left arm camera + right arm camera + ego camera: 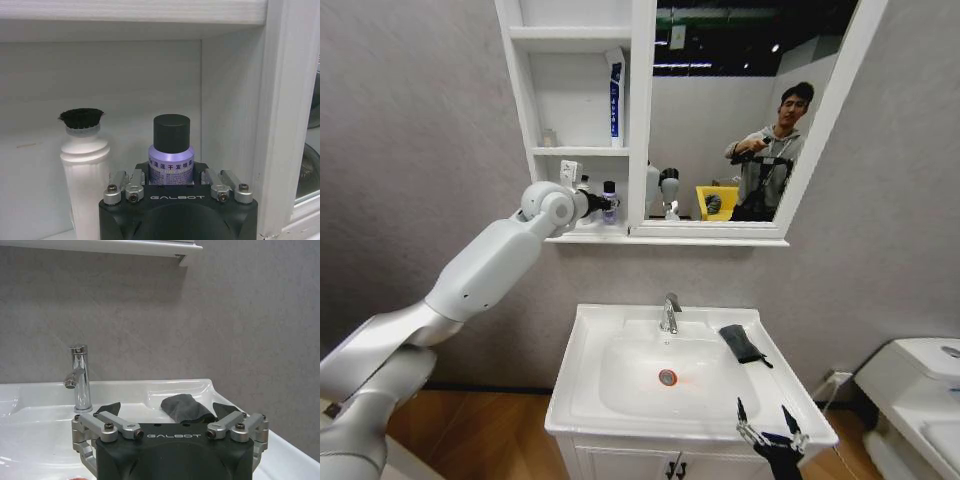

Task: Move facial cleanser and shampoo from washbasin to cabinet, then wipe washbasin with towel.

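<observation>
While raised, left gripper (608, 204) clasps shampoo (609, 197) on cabinet (582, 150) shelf.

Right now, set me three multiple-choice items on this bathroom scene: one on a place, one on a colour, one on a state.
1. Where does the towel lie?
A. on the washbasin rim, right of the faucet
B. on the cabinet's top shelf
C. on the floor

2. What colour is the cap of the purple bottle at the left claw?
A. white
B. black
C. red

3. How does the right claw stand?
A. shut on the towel
B. shut on the faucet
C. open, holding nothing

Answers: 1 A, the dark cloth sits on the ledge beside the tap. 2 B, the left wrist view shows a black cap. 3 C, its fingers are spread over the basin's front edge.
</observation>
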{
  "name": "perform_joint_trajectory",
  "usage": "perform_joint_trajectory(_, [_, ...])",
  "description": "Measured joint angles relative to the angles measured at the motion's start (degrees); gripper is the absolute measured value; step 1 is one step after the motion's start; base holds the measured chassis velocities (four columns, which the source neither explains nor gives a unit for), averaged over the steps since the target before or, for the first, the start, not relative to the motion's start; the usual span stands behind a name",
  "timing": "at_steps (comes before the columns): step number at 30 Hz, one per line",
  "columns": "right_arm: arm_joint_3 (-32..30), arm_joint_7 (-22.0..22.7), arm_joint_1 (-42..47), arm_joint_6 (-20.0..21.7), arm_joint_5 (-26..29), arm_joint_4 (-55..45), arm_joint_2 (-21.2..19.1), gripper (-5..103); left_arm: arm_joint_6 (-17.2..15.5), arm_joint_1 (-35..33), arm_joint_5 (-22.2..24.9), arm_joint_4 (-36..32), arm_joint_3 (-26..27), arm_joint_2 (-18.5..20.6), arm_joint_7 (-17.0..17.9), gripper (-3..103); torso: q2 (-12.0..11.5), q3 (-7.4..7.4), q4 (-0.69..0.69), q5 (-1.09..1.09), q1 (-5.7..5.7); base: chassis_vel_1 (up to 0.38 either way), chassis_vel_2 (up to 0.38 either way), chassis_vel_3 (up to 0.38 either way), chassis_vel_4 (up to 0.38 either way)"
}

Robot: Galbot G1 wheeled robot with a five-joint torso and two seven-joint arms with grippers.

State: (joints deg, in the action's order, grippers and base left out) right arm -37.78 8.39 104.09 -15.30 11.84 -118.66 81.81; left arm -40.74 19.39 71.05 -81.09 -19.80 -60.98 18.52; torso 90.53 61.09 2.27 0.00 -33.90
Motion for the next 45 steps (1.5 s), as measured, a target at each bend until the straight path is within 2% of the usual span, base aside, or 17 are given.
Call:
perform_joint_trajectory(3, [0.0, 0.0, 0.0, 0.0, 0.0, 0.2, -0.1, 100, 0.2, -0.1, -0.2, 0.6, 0.0, -0.1, 0.0, 39, 0.0, 0.0, 0.0, 0.0, 0.0, 0.0, 0.0, 0.0, 0.0])
perform_joint_trajectory(7, [-0.2, 0.0, 0.0, 0.0, 0.1, 0.2, -0.3, 100, 0.2, -0.5, 1.2, -0.3, 0.6, 0.3, 0.4, 48, 0.0, 0.0, 0.01, 0.01, 0.0, 0.0, 0.0, 0.0, 0.0])
perform_joint_trajectory(12, [0.2, 0.0, -0.1, 0.0, -0.1, 0.3, 0.0, 100, 0.1, -1.1, 1.1, -1.7, 0.6, 1.7, 0.5, 70, 0.0, 0.0, 0.0, 0.0, 0.0, 0.0, 0.0, 0.0, 0.0])
perform_joint_trajectory(13, [0.2, 0.0, -0.1, 0.0, -0.1, 0.3, 0.0, 100, 0.1, -1.1, 1.1, -1.7, 0.6, 1.7, 0.5, 70, 0.0, 0.0, 0.0, 0.0, 0.0, 0.0, 0.0, 0.0, 0.0])
perform_joint_trajectory(16, [0.6, 0.0, 0.0, -0.1, -0.5, 0.3, 0.3, 100, 0.0, -1.3, 2.0, -3.1, 0.6, 2.6, 0.8, 85, 0.0, 0.0, 0.0, 0.0, 0.0, 0.0, 0.0, 0.0, 0.0])
perform_joint_trajectory(17, [0.6, 0.0, 0.0, -0.1, -0.5, 0.3, 0.3, 100, 0.0, -1.3, 2.0, -3.1, 0.6, 2.6, 0.8, 85, 0.0, 0.0, 0.0, 0.0, 0.0, 0.0, 0.0, 0.0, 0.0])
perform_joint_trajectory(20, [0.7, 0.0, -0.1, -0.1, -0.8, 0.2, 0.3, 100, 1.1, -2.6, 3.3, -7.1, 0.9, 5.0, 0.3, 98, 0.0, 0.0, 0.03, 0.0, 0.0, 0.0, 0.0, 0.0, 0.0])
perform_joint_trajectory(25, [0.9, 0.0, -0.6, 0.1, -1.2, -0.3, 0.4, 100, 1.7, -5.2, 5.0, -13.5, 1.9, 9.3, 0.0, 100, 0.0, 0.0, -0.02, -0.01, 0.0, 0.0, 0.0, 0.0, 0.0])
perform_joint_trajectory(32, [1.7, 0.0, -0.6, 0.3, -1.9, -0.5, 0.8, 100, 2.4, -10.2, 6.9, -23.2, 4.8, 15.7, 0.5, 100, 0.0, 0.0, 0.02, 0.0, 0.01, 0.0, 0.0, 0.0, 0.0])
perform_joint_trajectory(34, [1.8, 0.0, -0.5, 0.5, -1.9, -0.6, 0.9, 100, 3.8, -15.1, 6.8, -29.1, 8.7, 19.5, 0.5, 100, 0.0, -0.01, 0.02, 0.01, 0.01, 0.0, 0.0, 0.0, 0.0])
perform_joint_trajectory(35, [1.8, 0.0, -0.5, 0.5, -1.9, -0.6, 0.9, 100, 3.8, -15.1, 6.8, -29.1, 8.7, 19.5, 0.5, 100, 0.0, -0.01, 0.02, 0.01, 0.01, 0.0, 0.0, 0.0, 0.0])
perform_joint_trajectory(38, [2.0, -0.2, -0.3, 0.8, -1.3, -0.9, 0.9, 100, 5.3, -29.6, 2.3, -38.2, 18.0, 27.0, 0.6, 100, 0.0, -0.01, -0.01, -0.03, 0.01, 0.0, 0.0, 0.0, 0.0])
perform_joint_trajectory(39, [2.0, -0.2, -0.3, 0.8, -1.3, -0.9, 0.9, 100, 5.3, -29.6, 2.3, -38.2, 18.0, 27.0, 0.6, 100, 0.0, -0.01, -0.01, -0.03, 0.01, 0.0, 0.0, 0.0, 0.0])
perform_joint_trajectory(42, [2.0, -0.6, -0.6, 1.3, -0.3, -1.3, 0.9, 100, 7.3, -48.8, -7.2, -43.8, 31.1, 31.7, -0.2, 100, 0.0, -0.01, -0.02, -0.02, 0.02, 0.0, 0.0, 0.0, 0.0])
perform_joint_trajectory(43, [2.0, -0.6, -0.6, 1.3, -0.3, -1.3, 0.9, 100, 7.3, -48.8, -7.2, -43.8, 31.1, 31.7, -0.2, 100, 0.0, -0.01, -0.02, -0.02, 0.02, 0.0, 0.0, 0.0, 0.0])
perform_joint_trajectory(44, [1.9, -0.8, -0.6, 1.3, -0.1, -1.4, 0.8, 100, 7.8, -53.6, -9.5, -44.7, 35.4, 31.7, -0.4, 100, 0.0, -0.01, -0.02, -0.03, 0.01, 0.0, 0.0, 0.0, 0.0])
perform_joint_trajectory(45, [1.6, -1.3, -0.7, 1.6, 0.6, -1.6, 0.3, 100, 8.7, -62.5, -12.4, -46.3, 43.7, 30.8, -0.7, 100, 0.0, -0.01, -0.01, 0.01, 0.01, 0.0, 0.0, 0.0, 0.0])
